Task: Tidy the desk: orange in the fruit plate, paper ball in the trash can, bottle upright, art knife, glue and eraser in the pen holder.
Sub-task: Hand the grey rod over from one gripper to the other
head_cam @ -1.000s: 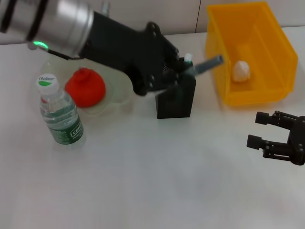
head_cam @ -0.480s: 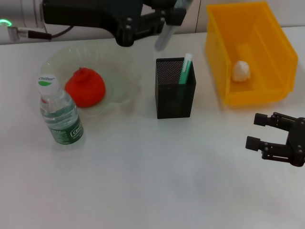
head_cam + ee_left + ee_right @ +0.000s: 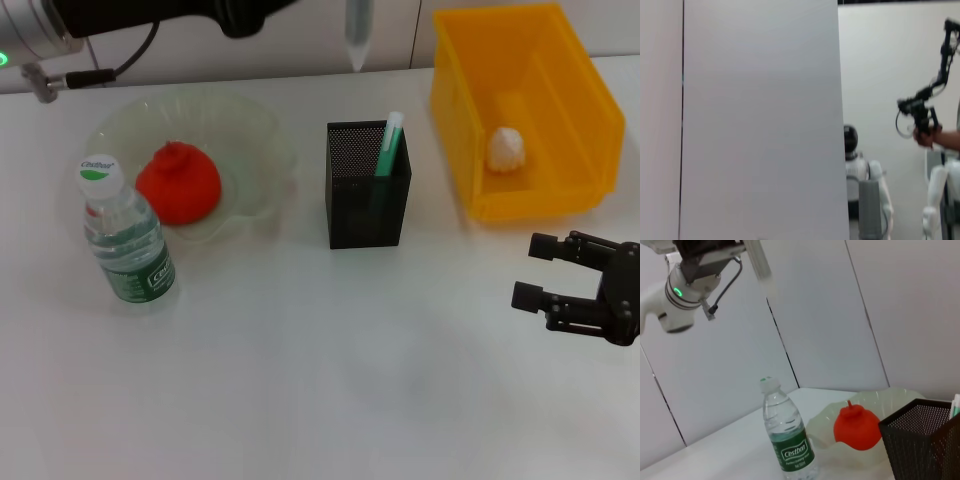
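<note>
Pen holder (image 3: pixel 367 190) stands mid-desk, toward the far edge, with a green stick (image 3: pixel 388 143) leaning in its right far corner. Above the far edge, a little to its left, a grey stick (image 3: pixel 357 35) hangs point-down in the air. It is probably the art knife, carried upright so that it can drop straight through the holder's mouth. The left tool (image 3: pixel 740 246) is seen best from the right wrist camera, raised high against the wall panels, and appears clamped on the stick's upper end. The rest of the desk looks sorted. The orange (image 3: pixel 178 183) lies in the fruit plate (image 3: pixel 255 135) near the far left corner, and the bottle (image 3: pixel 125 235) stands upright just in front of the plate. The paper ball (image 3: pixel 506 148) rests on the floor of the trash can (image 3: pixel 585 90) at the far right corner. No eraser shows on the desk, and whether it is already inside the mesh cannot be told. The right tool (image 3: pixel 534 270) waits low by the right edge, in front of the trash can, fingers spread and holding nothing, well clear of the left arm's path. The stick must next be centred over the holder and lowered, and a tilted entry could catch the rim or tip the cup.
</note>
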`<state>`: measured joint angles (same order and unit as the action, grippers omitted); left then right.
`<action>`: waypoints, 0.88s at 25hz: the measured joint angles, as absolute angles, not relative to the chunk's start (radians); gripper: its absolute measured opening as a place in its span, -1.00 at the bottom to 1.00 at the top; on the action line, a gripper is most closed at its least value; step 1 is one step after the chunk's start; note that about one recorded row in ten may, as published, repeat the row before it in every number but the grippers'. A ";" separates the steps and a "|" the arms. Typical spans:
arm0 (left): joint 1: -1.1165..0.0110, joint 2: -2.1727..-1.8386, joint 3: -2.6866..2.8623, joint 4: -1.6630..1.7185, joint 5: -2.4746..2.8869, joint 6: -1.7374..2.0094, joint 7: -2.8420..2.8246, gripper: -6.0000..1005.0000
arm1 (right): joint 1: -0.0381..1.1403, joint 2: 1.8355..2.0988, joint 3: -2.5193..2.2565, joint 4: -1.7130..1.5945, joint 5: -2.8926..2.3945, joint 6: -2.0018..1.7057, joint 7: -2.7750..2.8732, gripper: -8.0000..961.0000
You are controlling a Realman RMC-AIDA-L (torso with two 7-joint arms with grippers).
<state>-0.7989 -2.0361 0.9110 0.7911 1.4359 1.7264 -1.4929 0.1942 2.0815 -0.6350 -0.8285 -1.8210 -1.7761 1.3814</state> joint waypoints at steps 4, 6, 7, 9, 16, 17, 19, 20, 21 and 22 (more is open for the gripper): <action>-0.799 -2.048 0.910 0.750 1.364 1.762 -1.480 -0.71 | 0.197 2.082 -0.635 -0.828 -1.819 -1.778 1.380 0.70; -0.801 -2.051 0.910 0.743 1.350 1.773 -1.479 -0.71 | 0.198 2.082 -0.635 -0.828 -1.819 -1.779 1.378 0.70; -0.806 -2.060 0.913 0.723 1.308 1.806 -1.478 -0.71 | 0.199 2.083 -0.635 -0.828 -1.818 -1.780 1.377 0.70; -0.809 -2.063 0.917 0.707 1.277 1.825 -1.480 -0.71 | 0.202 2.084 -0.634 -0.828 -1.817 -1.788 1.376 0.70; -0.811 -2.065 0.913 0.590 1.171 1.821 -1.458 -0.71 | 0.208 2.085 -0.626 -0.828 -1.781 -1.842 1.339 0.70; -0.810 -2.064 0.913 0.579 1.170 1.816 -1.446 -0.71 | 0.207 2.085 -0.625 -0.828 -1.767 -1.850 1.331 0.70; -0.810 -2.064 0.913 0.579 1.170 1.816 -1.446 -0.72 | 0.204 2.083 -0.624 -0.828 -1.741 -1.864 1.323 0.70; -0.809 -2.062 0.914 0.571 1.171 1.811 -1.430 -0.72 | 0.204 2.083 -0.624 -0.828 -1.733 -1.870 1.323 0.70; -0.809 -2.062 0.914 0.571 1.171 1.811 -1.430 -0.72 | 0.206 2.083 -0.624 -0.829 -1.726 -1.875 1.323 0.70; -0.810 -2.062 0.918 0.563 1.177 1.803 -1.398 -0.72 | 0.209 2.082 -0.625 -0.830 -1.720 -1.886 1.321 0.70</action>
